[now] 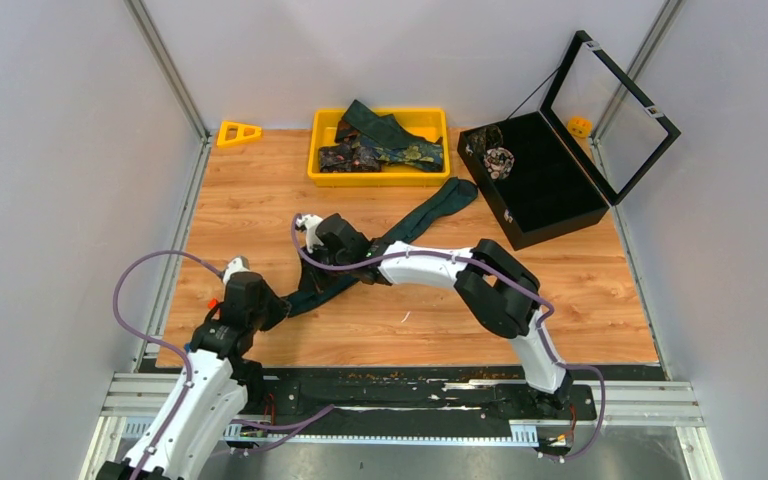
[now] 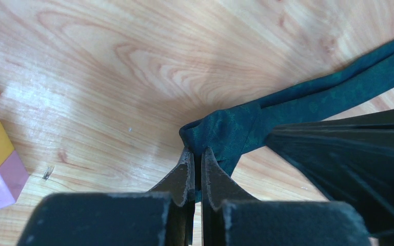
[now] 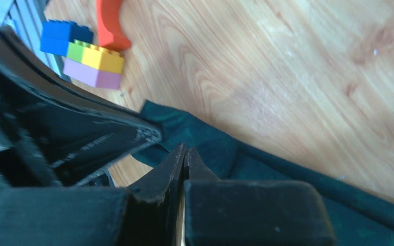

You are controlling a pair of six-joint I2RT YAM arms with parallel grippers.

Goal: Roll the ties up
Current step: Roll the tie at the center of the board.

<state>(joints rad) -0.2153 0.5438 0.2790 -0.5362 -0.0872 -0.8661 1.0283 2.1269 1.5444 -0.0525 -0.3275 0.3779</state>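
**A:** Start at the left. What has the left gripper got?

**B:** Its jaws are pressed together on the near-left end of the teal tie, with a fold of cloth bunched at the tips.

**A:** And how does the tie run from there?

**B:** It lies on the wooden table. Its long axis slants from that near-left end away to the far right, and the other end lies near the black case.

**A:** The right gripper?

**B:** Just beside the left one, a little further along the strip. Its jaws are drawn together over the cloth. Whether any fabric is pinched between them, I cannot tell.

**A:** So which way would the roll go?

**B:** My guess is from the held end up along the slant, toward the far right. Both grippers sit at that same end, with the left nearer the tip.
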